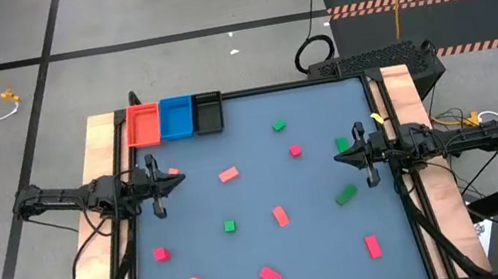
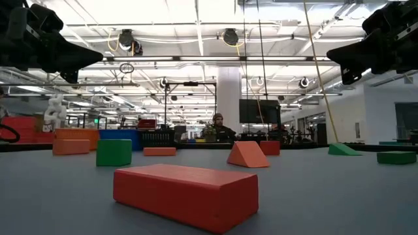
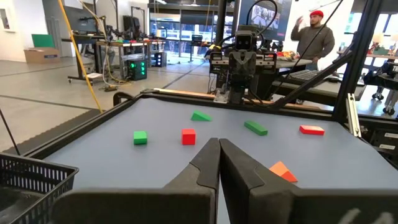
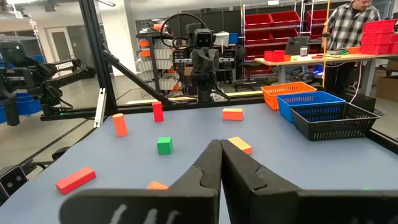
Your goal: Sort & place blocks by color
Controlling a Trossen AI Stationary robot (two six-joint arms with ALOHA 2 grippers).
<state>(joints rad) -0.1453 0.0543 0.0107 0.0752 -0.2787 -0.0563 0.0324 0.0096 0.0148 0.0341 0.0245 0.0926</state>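
Blocks (image 1: 280, 216) scattered on blue-grey table (image 1: 328, 248); both grippers closed, empty; perhaps two people beyond.

Bright, even overhead light from ceiling lamps (image 2: 230, 36) glares in the low view; shadows stay faint.

Table (image 1: 266, 182) under scattered blocks (image 1: 280, 216), trays (image 1: 176, 118)

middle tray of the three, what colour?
Blue: the middle tray sits between red and black ones. High view shows it best.
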